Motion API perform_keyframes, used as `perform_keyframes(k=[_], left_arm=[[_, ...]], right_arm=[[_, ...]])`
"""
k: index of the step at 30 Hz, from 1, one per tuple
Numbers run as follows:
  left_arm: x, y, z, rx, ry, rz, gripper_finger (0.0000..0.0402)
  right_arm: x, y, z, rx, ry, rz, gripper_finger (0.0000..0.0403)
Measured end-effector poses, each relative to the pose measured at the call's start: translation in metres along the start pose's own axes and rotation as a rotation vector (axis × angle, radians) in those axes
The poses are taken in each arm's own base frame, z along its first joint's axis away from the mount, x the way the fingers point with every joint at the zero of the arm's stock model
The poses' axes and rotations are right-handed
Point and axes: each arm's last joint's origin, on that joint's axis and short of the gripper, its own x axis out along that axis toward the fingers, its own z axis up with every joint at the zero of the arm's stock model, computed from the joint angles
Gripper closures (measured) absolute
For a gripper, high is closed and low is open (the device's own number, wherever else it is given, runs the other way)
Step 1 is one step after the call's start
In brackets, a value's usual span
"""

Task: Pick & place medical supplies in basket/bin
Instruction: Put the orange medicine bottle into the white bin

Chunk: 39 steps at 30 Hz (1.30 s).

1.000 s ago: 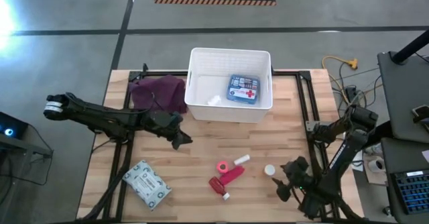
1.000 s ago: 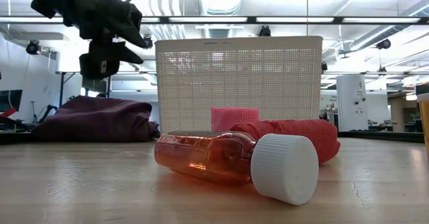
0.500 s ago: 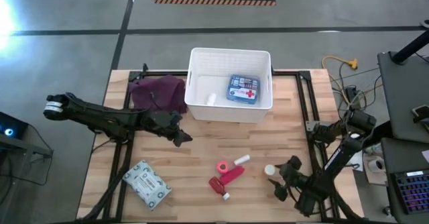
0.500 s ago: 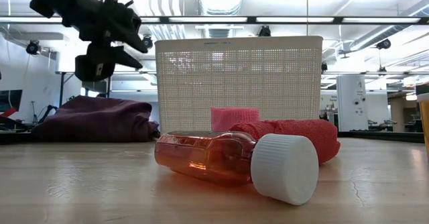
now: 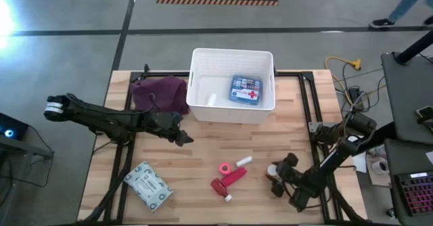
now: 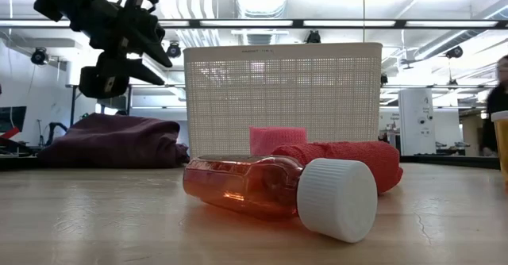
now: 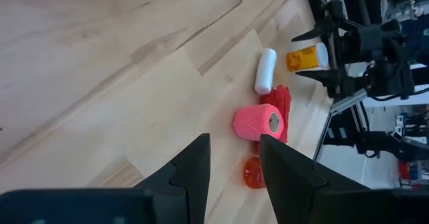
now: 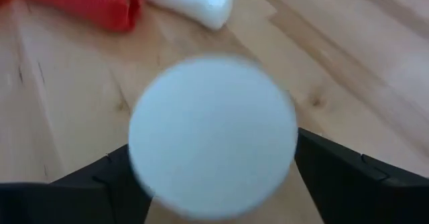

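Two slender black jointed arms; left arm [image 5: 108,118] has white end cap; each claw: two dark angular fingers [image 7: 191,170].

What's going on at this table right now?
A two-armed robot is sorting medical supplies into a white bin. A blue box already lies inside it. The right claw is low at the table's right side, its fingers either side of a small white-capped bottle. The left claw hovers open above the table near a purple cloth. A pink tape roll, a red tube and a flat packet lie on the wood.
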Motion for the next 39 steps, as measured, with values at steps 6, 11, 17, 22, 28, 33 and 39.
perform_keyframes(k=[6,11,17,22,28,33,39], left_arm=[[0.0,0.0,0.0,-0.033,0.002,-0.001,0.0289],[0.0,0.0,0.0,-0.038,0.002,-0.001,0.0289],[0.0,0.0,0.0,-0.038,0.0,-0.003,0.0289],[0.0,0.0,0.001,-0.033,-0.023,0.005,0.0289],[0.0,0.0,0.001,0.036,-0.04,0.015,0.0289],[-0.002,-0.013,-0.01,0.121,0.03,-0.042,0.0292],[-0.012,-0.041,-0.026,0.252,0.083,-0.141,0.0305]], right_arm=[[0.005,-0.005,-0.004,0.048,0.003,0.016,0.017],[0.007,-0.001,0.002,0.045,-0.017,0.013,0.0226],[0.008,0.0,0.023,0.133,-0.05,0.006,0.0248],[-0.004,-0.012,0.056,0.186,-0.137,-0.005,0.0239],[-0.037,-0.035,0.114,0.195,-0.238,0.037,0.0238],[-0.068,-0.058,0.187,0.197,-0.374,0.021,0.0238],[-0.064,-0.106,0.275,0.258,-0.371,-0.082,0.0238]])
